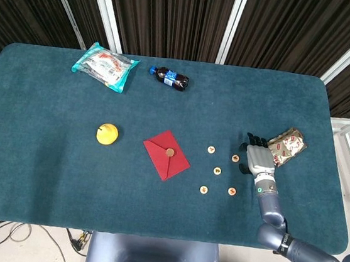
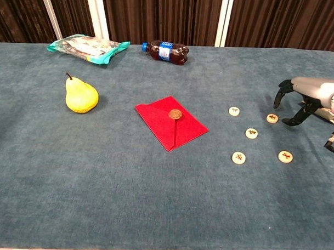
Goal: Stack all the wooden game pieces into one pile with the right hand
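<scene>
**Right hand beside the far-right piece**

My fingers are spread and curled downward, holding nothing. The right hand hovers just right of the nearest wooden game piece, apart from it. All five wooden game pieces lie flat and separate on the table, right of the red envelope. A foil packet sits just beyond my hand.

Right robot hand palm down above the table, fingers spread and arched downward, holding nothing
</scene>
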`<control>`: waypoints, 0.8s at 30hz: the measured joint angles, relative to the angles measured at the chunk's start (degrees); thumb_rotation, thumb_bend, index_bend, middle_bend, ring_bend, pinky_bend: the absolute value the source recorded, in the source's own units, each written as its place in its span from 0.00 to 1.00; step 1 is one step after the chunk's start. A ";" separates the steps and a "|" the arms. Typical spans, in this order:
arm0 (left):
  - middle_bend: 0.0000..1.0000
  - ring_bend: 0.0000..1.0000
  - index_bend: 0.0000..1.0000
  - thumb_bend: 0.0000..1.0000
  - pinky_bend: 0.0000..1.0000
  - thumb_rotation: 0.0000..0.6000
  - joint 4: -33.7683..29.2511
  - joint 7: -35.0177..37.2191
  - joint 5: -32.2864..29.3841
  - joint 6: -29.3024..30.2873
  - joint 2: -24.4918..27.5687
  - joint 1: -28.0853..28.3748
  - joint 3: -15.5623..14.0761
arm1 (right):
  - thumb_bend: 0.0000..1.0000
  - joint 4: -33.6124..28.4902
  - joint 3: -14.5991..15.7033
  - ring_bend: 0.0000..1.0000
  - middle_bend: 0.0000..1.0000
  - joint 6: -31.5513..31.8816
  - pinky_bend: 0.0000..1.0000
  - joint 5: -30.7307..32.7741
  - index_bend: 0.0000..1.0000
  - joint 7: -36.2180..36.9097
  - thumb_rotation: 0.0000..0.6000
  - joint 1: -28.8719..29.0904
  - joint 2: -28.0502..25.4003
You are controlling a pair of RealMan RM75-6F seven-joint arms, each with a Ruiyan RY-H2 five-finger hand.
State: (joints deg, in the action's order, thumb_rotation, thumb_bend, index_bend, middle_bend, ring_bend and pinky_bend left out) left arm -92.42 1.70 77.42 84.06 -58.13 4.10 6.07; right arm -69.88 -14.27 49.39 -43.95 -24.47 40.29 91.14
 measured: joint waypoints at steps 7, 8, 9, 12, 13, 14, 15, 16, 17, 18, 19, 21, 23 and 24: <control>0.01 0.00 0.08 0.14 0.00 1.00 -0.09 0.13 -0.30 -0.12 0.05 -0.03 0.13 | 0.42 2.03 0.33 0.00 0.00 0.24 0.02 -0.72 0.42 0.88 1.00 0.43 1.91; 0.00 0.00 0.08 0.15 0.00 1.00 -0.10 0.15 -0.34 -0.13 0.07 -0.04 0.14 | 0.42 2.43 0.31 0.00 0.00 0.22 0.02 -0.70 0.43 0.95 1.00 0.53 2.16; 0.00 0.00 0.08 0.15 0.00 1.00 -0.11 0.16 -0.39 -0.17 0.08 -0.04 0.16 | 0.42 2.74 0.27 0.00 0.00 0.21 0.02 -0.67 0.44 1.03 1.00 0.61 2.33; 0.00 0.00 0.08 0.15 0.00 1.00 -0.16 0.20 -0.57 -0.21 0.13 -0.06 0.23 | 0.42 3.71 -0.03 0.00 0.00 0.20 0.02 -0.58 0.45 1.66 1.00 0.77 2.87; 0.00 0.00 0.08 0.15 0.00 1.00 -0.17 0.27 -0.62 -0.22 0.13 -0.07 0.25 | 0.42 3.93 -0.09 0.00 0.00 0.19 0.02 -0.62 0.45 1.85 1.00 0.80 3.00; 0.00 0.00 0.08 0.15 0.00 1.00 -0.18 0.31 -0.67 -0.25 0.13 -0.07 0.28 | 0.42 4.14 -0.07 0.00 0.00 0.20 0.02 -0.74 0.45 1.90 1.00 0.84 3.08; 0.00 0.00 0.08 0.15 0.00 1.00 -0.18 0.29 -0.72 -0.29 0.13 -0.06 0.30 | 0.42 4.30 -0.02 0.00 0.00 0.21 0.02 -0.82 0.45 1.88 1.00 0.87 3.14; 0.00 0.00 0.08 0.15 0.00 1.00 -0.19 0.25 -0.73 -0.34 0.13 -0.04 0.30 | 0.42 4.42 0.02 0.00 0.00 0.20 0.02 -0.89 0.45 1.89 1.00 0.90 3.22; 0.00 0.00 0.08 0.15 0.00 1.00 -0.20 0.23 -0.74 -0.36 0.14 -0.04 0.29 | 0.42 4.49 0.03 0.00 0.00 0.13 0.02 -0.86 0.45 1.94 1.00 0.91 3.30; 0.00 0.00 0.08 0.15 0.00 1.00 -0.21 0.22 -0.72 -0.37 0.13 -0.04 0.28 | 0.42 4.56 0.05 0.00 0.00 0.04 0.02 -0.80 0.45 1.95 1.00 0.93 3.36; 0.00 0.00 0.08 0.15 0.00 1.00 -0.23 0.21 -0.69 -0.34 0.13 -0.04 0.28 | 0.42 4.63 0.07 0.00 0.00 -0.03 0.02 -0.74 0.45 1.95 1.00 0.94 3.42; 0.00 0.00 0.08 0.15 0.00 1.00 -0.23 0.24 -0.70 -0.32 0.13 -0.06 0.29 | 0.42 4.76 0.21 0.00 0.00 -0.20 0.02 -0.65 0.45 1.85 1.00 0.97 3.52; 0.00 0.00 0.08 0.15 0.00 1.00 -0.26 0.29 -0.75 -0.32 0.14 -0.08 0.32 | 0.42 5.01 0.30 0.00 0.00 -0.28 0.02 -0.49 0.45 1.55 1.00 1.05 3.66; 0.00 0.00 0.08 0.15 0.00 1.00 -0.27 0.31 -0.75 -0.32 0.15 -0.09 0.32 | 0.42 5.18 0.30 0.00 0.00 -0.33 0.02 -0.34 0.45 1.45 1.00 1.11 3.77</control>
State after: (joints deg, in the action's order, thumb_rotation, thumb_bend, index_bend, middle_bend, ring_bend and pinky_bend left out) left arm -92.69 2.01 76.68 83.74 -57.98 4.01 6.39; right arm -64.71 -13.97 49.06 -44.29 -23.02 41.39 94.91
